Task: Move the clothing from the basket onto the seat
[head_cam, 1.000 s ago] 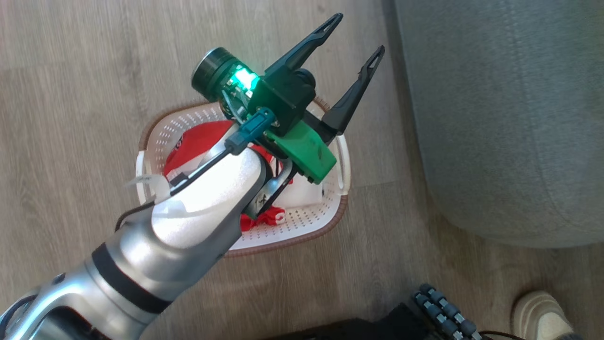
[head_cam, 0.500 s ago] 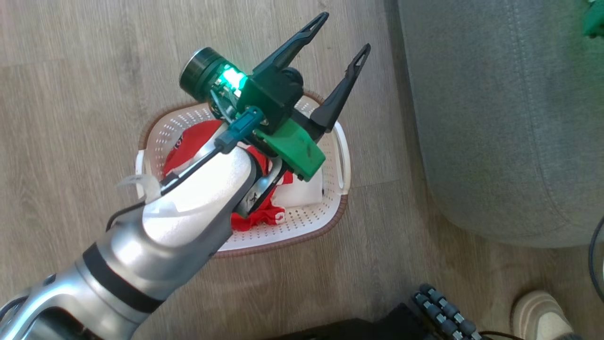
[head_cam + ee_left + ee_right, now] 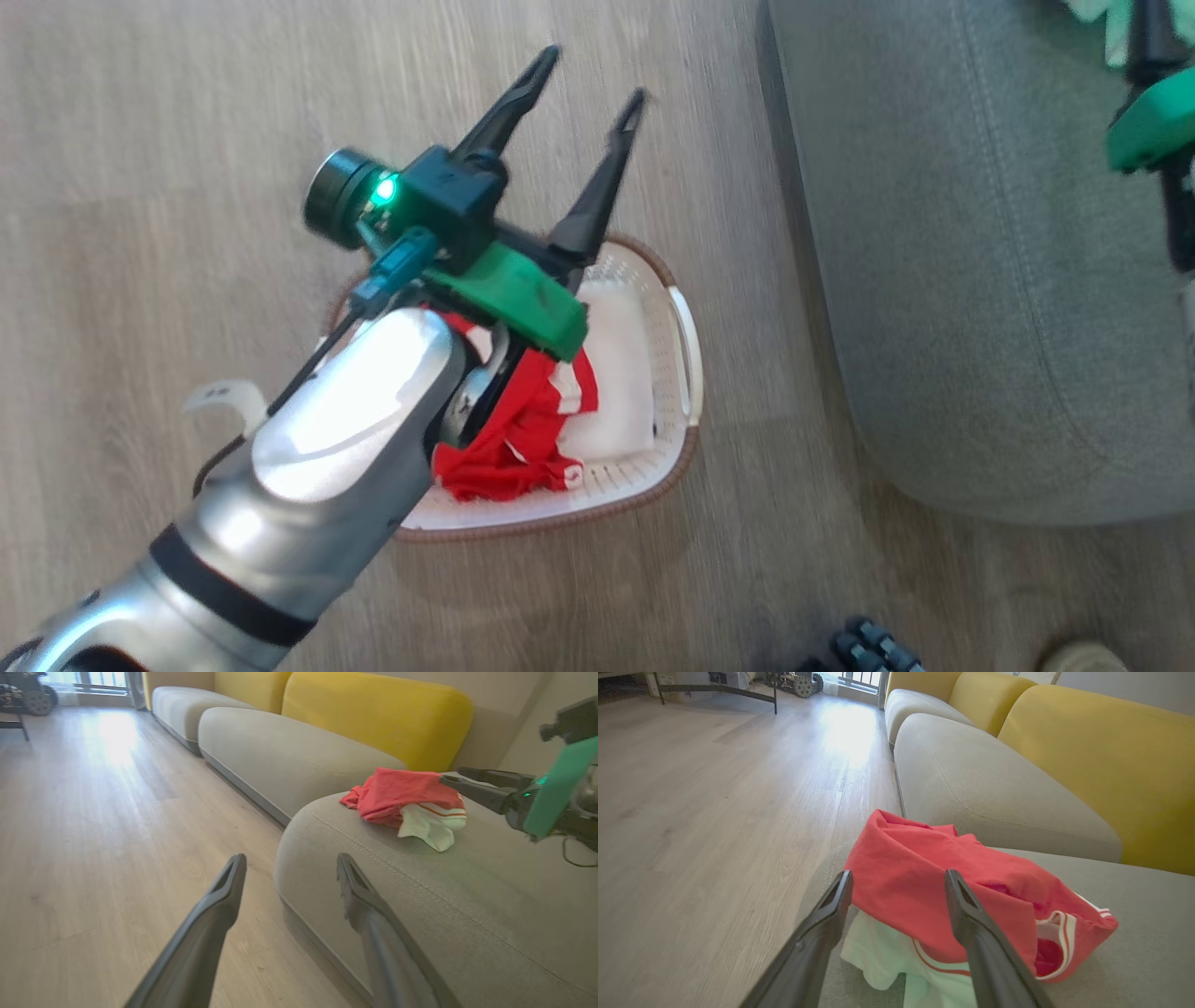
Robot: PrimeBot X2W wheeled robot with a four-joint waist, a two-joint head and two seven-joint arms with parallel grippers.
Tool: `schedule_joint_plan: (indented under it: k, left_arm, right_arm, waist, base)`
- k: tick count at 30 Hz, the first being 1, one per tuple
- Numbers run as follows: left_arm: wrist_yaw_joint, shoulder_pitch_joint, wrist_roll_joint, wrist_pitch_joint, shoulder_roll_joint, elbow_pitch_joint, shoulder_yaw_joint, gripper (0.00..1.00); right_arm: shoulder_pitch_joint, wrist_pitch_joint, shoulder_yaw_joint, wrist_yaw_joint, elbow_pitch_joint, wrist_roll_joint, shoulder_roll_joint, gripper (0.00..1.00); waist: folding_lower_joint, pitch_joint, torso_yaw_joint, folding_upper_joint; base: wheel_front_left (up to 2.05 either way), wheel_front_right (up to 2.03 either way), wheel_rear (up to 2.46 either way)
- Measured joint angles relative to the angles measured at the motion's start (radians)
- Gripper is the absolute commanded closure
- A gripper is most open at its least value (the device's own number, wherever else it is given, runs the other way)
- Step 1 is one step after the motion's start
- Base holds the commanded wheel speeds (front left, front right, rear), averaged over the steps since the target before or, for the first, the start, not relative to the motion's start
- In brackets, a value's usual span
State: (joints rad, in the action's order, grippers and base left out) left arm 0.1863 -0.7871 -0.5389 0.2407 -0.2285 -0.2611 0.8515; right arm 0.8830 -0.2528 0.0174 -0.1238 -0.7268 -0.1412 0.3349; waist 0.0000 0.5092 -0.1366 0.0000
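Hovering by the basket [image 3: 688,329] of clothing [image 3: 519,441], left hand [image 3: 595,73], fingers [image 3: 597,187] apart.

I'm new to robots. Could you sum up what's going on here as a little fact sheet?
Left gripper: open, empty, held above the basket
Right gripper: open, over a red garment lying on the seat
In basket: more red clothing with white trim
Floor: pale wood

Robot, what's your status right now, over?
Left gripper open, empty, above basket. Right gripper open over red garment on seat. More red clothing in basket. Left forearm overhangs it.
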Motion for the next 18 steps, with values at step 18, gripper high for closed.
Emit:
schedule_joint_plan:
  k: [18]
  left_arm:
    - [0.066,0.346,0.01,0.009,-0.019,0.026,-0.307,0.0]
  right_arm:
    - [-0.268,-0.002,-0.017,0.0,0.245,0.033,-0.153,0.0]
  waist:
    - [0.0,-0.248,0.091,0.0001]
  base:
    - [0.0,0.0,0.0]
